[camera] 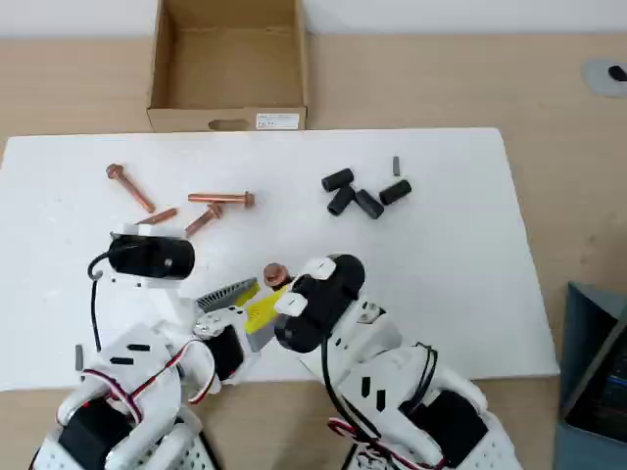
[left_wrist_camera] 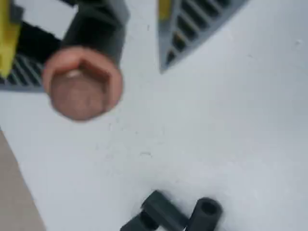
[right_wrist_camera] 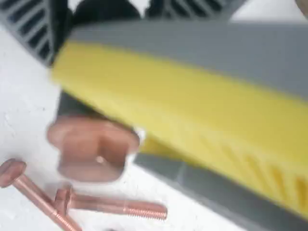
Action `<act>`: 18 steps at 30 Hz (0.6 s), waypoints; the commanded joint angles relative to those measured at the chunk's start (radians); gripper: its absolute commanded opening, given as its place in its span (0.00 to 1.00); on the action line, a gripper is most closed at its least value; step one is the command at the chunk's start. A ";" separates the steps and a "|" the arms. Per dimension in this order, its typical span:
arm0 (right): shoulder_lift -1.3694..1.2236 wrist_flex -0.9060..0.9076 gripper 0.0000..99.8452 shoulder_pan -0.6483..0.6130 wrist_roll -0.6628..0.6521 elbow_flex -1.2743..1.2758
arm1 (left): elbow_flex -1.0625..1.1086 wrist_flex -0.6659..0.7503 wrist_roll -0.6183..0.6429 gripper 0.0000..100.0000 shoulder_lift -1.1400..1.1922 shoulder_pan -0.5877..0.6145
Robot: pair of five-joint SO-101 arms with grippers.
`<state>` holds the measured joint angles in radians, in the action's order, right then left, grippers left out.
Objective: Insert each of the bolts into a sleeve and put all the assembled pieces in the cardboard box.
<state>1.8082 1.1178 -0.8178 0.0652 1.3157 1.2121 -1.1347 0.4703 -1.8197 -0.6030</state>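
A copper bolt [camera: 275, 274] stands head up inside a black sleeve [left_wrist_camera: 98, 29], just in front of both arms. In the right wrist view the sleeve [right_wrist_camera: 74, 110] runs under my left gripper's yellow-padded finger [right_wrist_camera: 192, 115], and my right gripper looks shut on it. The bolt head [right_wrist_camera: 91, 149] sticks out beside that finger. My left gripper [camera: 235, 299] is open. Its ribbed grey fingers [left_wrist_camera: 192, 29] stand apart on either side of the bolt head [left_wrist_camera: 82, 91]. Several loose bolts [camera: 221, 199] lie at the back left and several loose sleeves [camera: 369, 204] at the back middle. The cardboard box [camera: 227, 117] sits open behind the mat.
The white mat [camera: 441, 274] covers the wooden table. A small grey pin [camera: 396, 165] lies behind the sleeves. A grey bin [camera: 593, 372] stands off the mat at the right edge. Bare mat lies to the right of the arms.
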 commanded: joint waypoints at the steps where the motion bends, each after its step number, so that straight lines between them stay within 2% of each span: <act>1: 0.116 -0.034 0.01 -0.005 0.003 -0.004 | -0.098 -0.003 -0.009 0.21 0.001 0.043; 7: 0.116 -0.035 0.01 -0.002 0.008 0.007 | -0.203 -0.006 -0.068 0.19 0.001 0.132; 11: 0.116 -0.040 0.01 0.038 0.009 0.016 | -0.247 -0.006 -0.141 0.02 -0.004 0.227; 12: 0.114 -0.040 0.01 0.059 0.009 0.016 | -0.250 -0.006 -0.166 0.00 -0.004 0.258; 18: 0.110 -0.040 0.01 0.171 0.006 -0.005 | -0.196 -0.057 -0.327 0.00 -0.004 0.471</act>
<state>1.8082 1.1116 -0.6951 0.0652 1.3372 1.0173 -1.1715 0.2110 -1.8213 -0.2179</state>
